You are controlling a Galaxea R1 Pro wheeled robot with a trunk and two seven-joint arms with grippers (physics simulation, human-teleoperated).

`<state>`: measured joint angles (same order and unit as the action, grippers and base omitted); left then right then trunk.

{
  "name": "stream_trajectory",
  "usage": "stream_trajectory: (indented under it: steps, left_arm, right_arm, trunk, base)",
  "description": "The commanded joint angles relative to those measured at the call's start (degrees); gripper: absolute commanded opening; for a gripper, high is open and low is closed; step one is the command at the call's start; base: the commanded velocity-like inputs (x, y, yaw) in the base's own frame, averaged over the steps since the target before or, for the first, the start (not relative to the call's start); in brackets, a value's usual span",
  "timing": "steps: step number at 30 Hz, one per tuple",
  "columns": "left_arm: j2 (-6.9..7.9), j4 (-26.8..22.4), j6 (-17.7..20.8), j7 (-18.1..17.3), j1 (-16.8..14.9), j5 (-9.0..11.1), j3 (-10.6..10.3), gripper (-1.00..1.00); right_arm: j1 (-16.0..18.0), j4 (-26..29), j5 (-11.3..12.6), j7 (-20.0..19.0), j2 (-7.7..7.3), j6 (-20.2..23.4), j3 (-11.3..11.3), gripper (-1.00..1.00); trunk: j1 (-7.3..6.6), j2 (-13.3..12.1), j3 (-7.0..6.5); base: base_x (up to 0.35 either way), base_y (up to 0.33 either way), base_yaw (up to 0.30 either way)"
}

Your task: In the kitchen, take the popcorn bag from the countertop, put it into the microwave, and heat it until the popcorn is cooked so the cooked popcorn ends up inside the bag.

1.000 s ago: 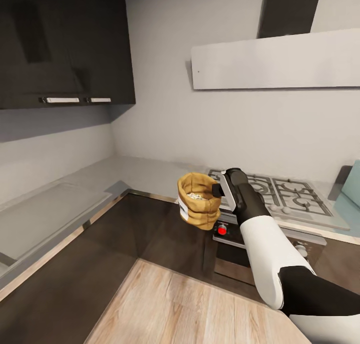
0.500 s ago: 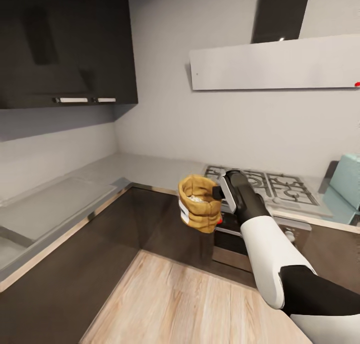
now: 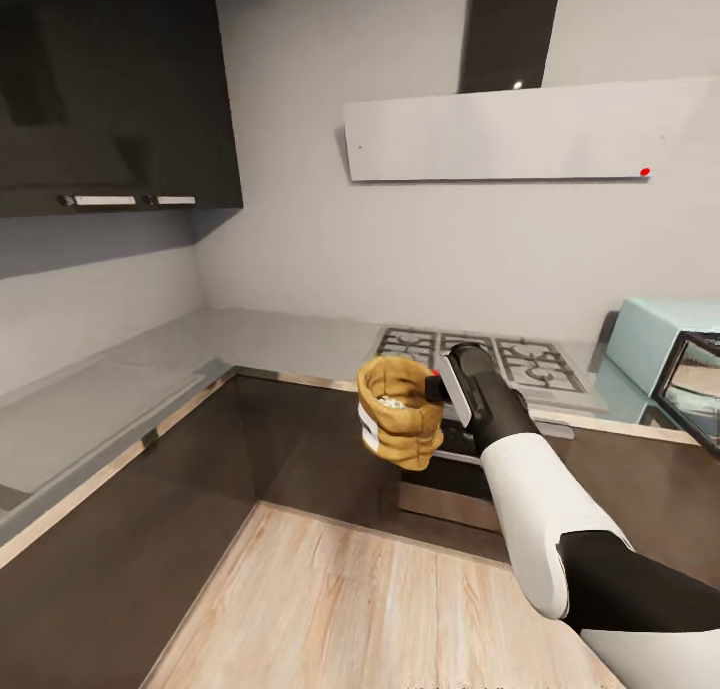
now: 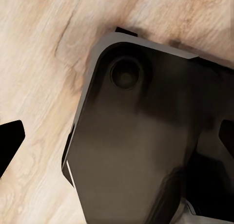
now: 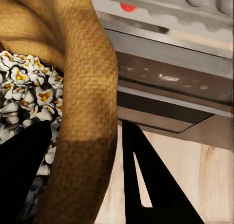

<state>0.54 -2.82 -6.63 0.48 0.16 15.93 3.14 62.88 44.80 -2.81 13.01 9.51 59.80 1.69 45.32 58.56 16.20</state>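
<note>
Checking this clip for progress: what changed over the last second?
The camera turned to the right: the hob slid leftward in the head view and the pale-blue microwave came in at the right edge, door open. The right gripper kept its hold on the popcorn bag, in the same spot in the view.

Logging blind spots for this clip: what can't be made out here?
- Microwave: head view, cut off by the right edge.
- Right gripper fingers: head view, hidden behind the bag.
- Left gripper: left wrist view, a dark robot part blocks the view, state unreadable.
</note>
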Motion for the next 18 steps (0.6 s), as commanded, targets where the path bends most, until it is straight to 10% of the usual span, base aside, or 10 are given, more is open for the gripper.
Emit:
stream_trajectory:
  steps: [1,18]
  left_arm:
    - [-0.01,-0.1,-0.1,0.0,0.0,0.0,0.3,1.0]
    - [-0.01,-0.1,-0.1,0.0,0.0,0.0,0.3,1.0]
  right_arm:
    - [0.0,0.0,-0.3,-0.1,0.07,0.2,0.2,-1.0]
    - [0.0,-0.7,-0.1,-0.2,0.07,0.2,0.2,-1.0]
  trunk:
    - [0.01,0.0,0.07]
    - [0.01,0.0,0.07]
  base:
    - [0.0,0.0,-0.241]
    - [0.0,0.0,-0.241]
